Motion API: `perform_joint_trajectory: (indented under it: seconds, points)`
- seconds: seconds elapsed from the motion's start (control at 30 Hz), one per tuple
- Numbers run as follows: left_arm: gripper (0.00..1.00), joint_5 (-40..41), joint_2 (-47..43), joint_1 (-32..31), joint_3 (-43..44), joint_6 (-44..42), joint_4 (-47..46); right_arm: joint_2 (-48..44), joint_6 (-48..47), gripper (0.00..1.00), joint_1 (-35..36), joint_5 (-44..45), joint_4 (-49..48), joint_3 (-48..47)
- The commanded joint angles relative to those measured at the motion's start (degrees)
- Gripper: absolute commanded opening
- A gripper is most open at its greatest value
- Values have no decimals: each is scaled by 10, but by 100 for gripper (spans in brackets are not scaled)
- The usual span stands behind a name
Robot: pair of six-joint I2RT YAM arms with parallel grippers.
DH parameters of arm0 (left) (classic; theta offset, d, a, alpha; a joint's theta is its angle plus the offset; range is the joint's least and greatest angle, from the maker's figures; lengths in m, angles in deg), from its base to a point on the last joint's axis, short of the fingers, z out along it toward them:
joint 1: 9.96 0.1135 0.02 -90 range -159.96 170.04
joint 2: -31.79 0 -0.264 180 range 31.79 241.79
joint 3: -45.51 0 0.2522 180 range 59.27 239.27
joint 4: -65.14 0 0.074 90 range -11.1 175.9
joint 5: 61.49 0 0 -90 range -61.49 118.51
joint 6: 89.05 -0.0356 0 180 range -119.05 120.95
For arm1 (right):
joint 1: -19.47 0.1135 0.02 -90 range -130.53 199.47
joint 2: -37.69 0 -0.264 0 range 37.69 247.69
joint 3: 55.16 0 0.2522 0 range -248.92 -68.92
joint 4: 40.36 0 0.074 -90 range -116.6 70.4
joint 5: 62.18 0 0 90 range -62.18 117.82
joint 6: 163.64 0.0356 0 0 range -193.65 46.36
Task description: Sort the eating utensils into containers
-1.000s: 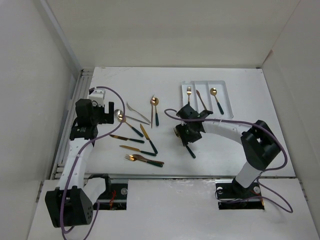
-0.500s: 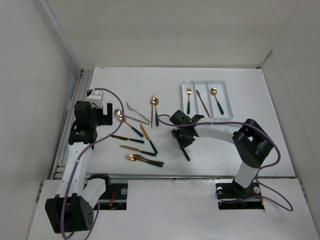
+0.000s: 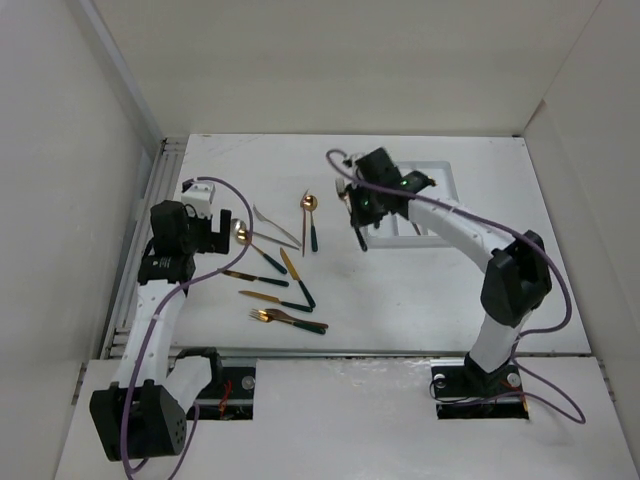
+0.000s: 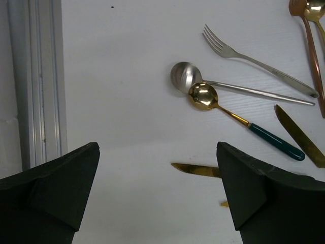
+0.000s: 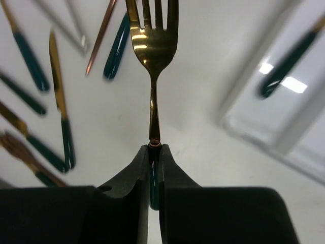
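Right wrist view: right gripper (image 5: 154, 147) is clenching a gold fork (image 5: 152, 46) by its dark handle, tines jutting ahead. Just right, a dark-handled utensil (image 5: 287, 58) is lying in one compartment of the white tray (image 5: 254, 134); left gripper (image 4: 157, 147) is gaping.

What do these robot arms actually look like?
The left arm and right arm match: white tube segments, bulky black joints, a purple cable looping along each. Each ends in two black, wedge-shaped fingers.

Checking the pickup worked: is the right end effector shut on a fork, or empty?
Shut on the fork: the wrist view shows the right end effector pinched tight on its dark handle, gold tines sticking out.
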Motion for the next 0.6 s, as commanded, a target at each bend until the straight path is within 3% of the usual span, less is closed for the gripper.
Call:
perform_joint_trajectory:
  seconds: [0.0,0.2,0.3,0.57]
  points:
    - [100,-44,18,3,38,-22,13,1,-16,0,-80,3,-6,-80]
    - [96,-44,78,3,102,-7,47,106,-46,0,-158,36,-25,-190]
    - [94,-90,91,3,115,-7,47,167,-46,0,-176,28,-25,-238]
    - [88,-79,166,3,120,125,27,218,23,0,-193,3,-62,-223]
